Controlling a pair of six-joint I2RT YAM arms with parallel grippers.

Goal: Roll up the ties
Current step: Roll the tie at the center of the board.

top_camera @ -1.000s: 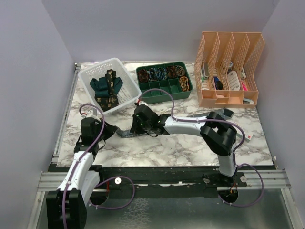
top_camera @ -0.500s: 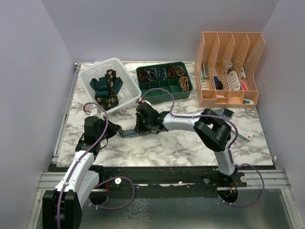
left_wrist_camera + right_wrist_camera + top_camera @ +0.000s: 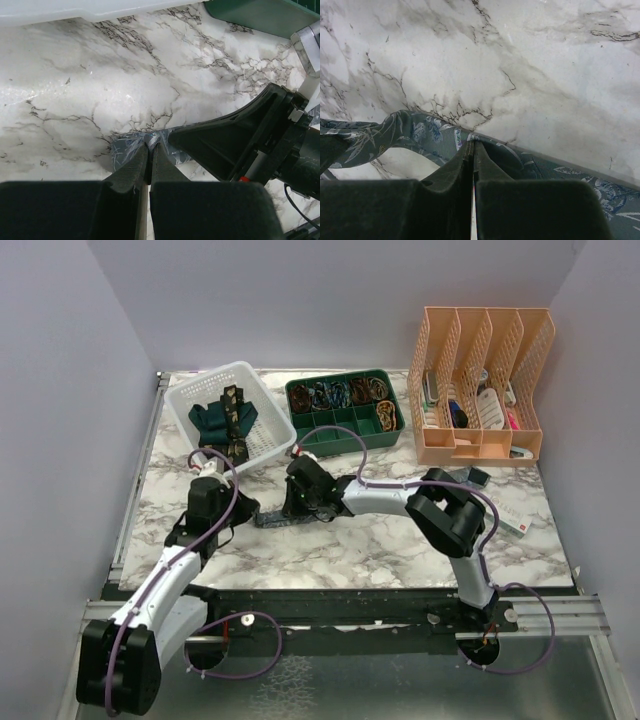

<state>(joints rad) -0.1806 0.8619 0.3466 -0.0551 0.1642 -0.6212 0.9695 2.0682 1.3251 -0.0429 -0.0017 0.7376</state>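
A blue-grey patterned tie [image 3: 272,518] lies on the marble table between my two grippers. My left gripper [image 3: 243,511] is shut on its left end; the left wrist view shows the fabric [image 3: 125,150] pinched at my fingertips. My right gripper [image 3: 291,508] is shut on the same tie further right; in the right wrist view the tie [image 3: 415,132] runs across under the closed tips. A dark teal tie [image 3: 211,419] and a black-brown gold-patterned tie [image 3: 235,420] lie in the white basket [image 3: 260,444].
A green compartment tray [image 3: 340,439] with rolled ties stands behind the grippers. A peach file organiser [image 3: 486,450] stands at the back right. A small white box [image 3: 510,522] lies near the right edge.
My left gripper has moved right and forward toward the right gripper, still holding the tie's end. The right gripper has shifted slightly to the right.
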